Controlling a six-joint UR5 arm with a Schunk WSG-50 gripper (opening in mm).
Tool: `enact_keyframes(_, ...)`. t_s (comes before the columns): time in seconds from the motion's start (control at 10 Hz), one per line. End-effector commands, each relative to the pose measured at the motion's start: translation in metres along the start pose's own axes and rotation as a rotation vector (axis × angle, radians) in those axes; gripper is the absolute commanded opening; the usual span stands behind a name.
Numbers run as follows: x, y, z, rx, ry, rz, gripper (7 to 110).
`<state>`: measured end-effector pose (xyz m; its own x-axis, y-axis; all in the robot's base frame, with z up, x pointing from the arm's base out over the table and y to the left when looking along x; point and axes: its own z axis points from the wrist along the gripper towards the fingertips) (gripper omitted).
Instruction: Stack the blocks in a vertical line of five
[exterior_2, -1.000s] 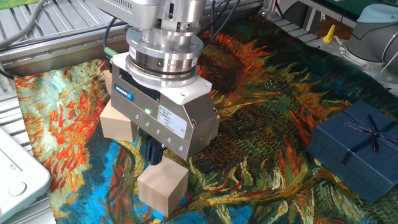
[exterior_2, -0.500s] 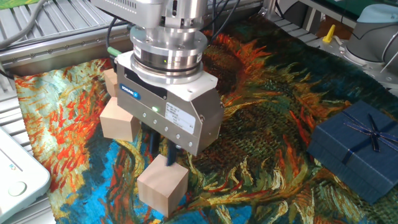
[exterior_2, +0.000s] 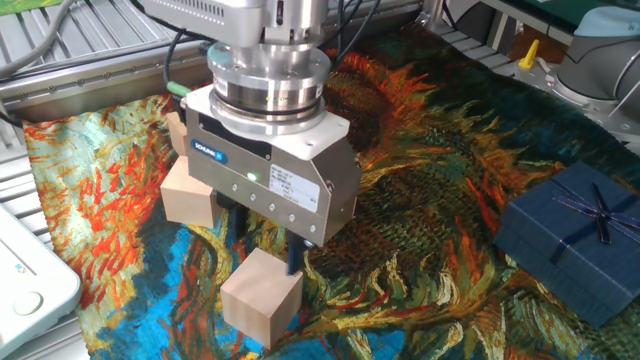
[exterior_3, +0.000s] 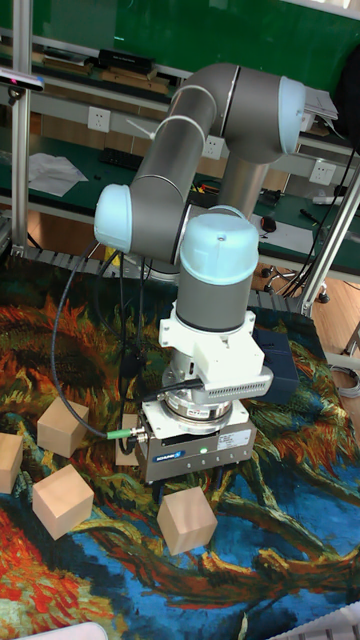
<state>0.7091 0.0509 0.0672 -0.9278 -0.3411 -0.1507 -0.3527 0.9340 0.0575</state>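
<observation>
While tool (exterior_2: 265, 240) hovers, five blocks (exterior_3: 187, 521)

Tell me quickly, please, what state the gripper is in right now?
Gripper: open, holding nothing; its fingers hang just above the nearest wooden block, not touching it.

1. The tool (exterior_2: 262, 238) is hanging over the desk (exterior_2: 420, 230), just above and behind the nearest block (exterior_2: 261, 297).
2. In the fixed view, a second block (exterior_2: 188, 195) is lying left of the tool, partly hidden by it.
3. The box (exterior_2: 578, 240) is sitting far to the right.
4. In the tall view, more blocks (exterior_3: 62, 428) are lying apart from each other, left of the tool, none stacked.
</observation>
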Motion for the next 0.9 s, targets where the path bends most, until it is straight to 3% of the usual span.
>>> enact_keyframes(0.0,0.003,-0.001,-0.001,-0.006,0.010,0.011,88)
enact_keyframes(0.1,0.008,-0.004,-0.001,0.005,0.035,0.029,88)
enact_keyframes(0.2,0.013,-0.004,-0.002,0.022,0.065,0.045,110)
enact_keyframes(0.5,0.016,-0.004,-0.003,0.035,0.085,0.062,110)
enact_keyframes(0.8,0.016,0.001,0.003,0.014,0.085,0.043,110)
